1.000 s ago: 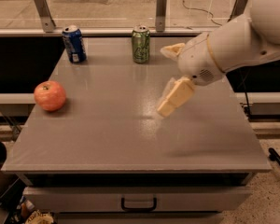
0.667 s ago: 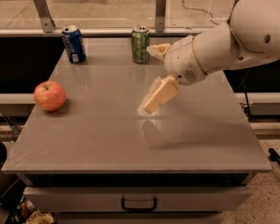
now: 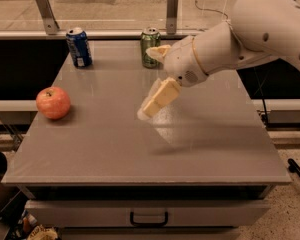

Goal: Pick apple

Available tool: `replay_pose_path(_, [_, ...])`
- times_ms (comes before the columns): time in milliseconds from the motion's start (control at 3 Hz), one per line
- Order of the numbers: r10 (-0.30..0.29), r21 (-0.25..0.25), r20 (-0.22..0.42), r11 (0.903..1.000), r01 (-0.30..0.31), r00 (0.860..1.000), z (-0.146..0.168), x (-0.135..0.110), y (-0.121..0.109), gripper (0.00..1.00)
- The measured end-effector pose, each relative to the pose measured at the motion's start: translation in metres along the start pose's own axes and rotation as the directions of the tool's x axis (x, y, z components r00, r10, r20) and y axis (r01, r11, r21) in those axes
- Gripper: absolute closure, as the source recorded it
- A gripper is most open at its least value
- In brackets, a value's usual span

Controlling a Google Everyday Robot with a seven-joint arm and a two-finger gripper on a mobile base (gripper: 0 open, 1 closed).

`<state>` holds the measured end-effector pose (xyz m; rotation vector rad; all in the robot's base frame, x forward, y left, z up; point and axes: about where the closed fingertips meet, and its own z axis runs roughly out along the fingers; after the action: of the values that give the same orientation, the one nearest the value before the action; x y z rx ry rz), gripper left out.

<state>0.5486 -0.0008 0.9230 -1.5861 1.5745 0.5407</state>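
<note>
Your round red-orange apple [image 3: 53,102] sits near the left edge of the grey table [image 3: 115,154]; your cream two-finger gripper [image 3: 150,79] hovers mid-table, well right of it, fingers spread, holding nothing.

The apple [image 3: 53,103] is round and red-orange with yellowish patches (a small dark stem dimple faces up). It sits by the left edge of the grey worktop [image 3: 140,154], well apart from the gripper [image 3: 151,80], which hovers mid-worktop with fingers spread.
</note>
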Motion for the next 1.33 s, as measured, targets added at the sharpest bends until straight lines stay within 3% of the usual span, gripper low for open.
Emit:
replay_pose_path(667, [0.012,-0.128,0.025,0.9918,-0.008,1.0,0.071,-0.031,-0.021,0.0])
replay_pose_path(1333, [0.021,-0.18,0.157,0.9836,0.007,0.987,0.13,-0.044,-0.018,0.0])
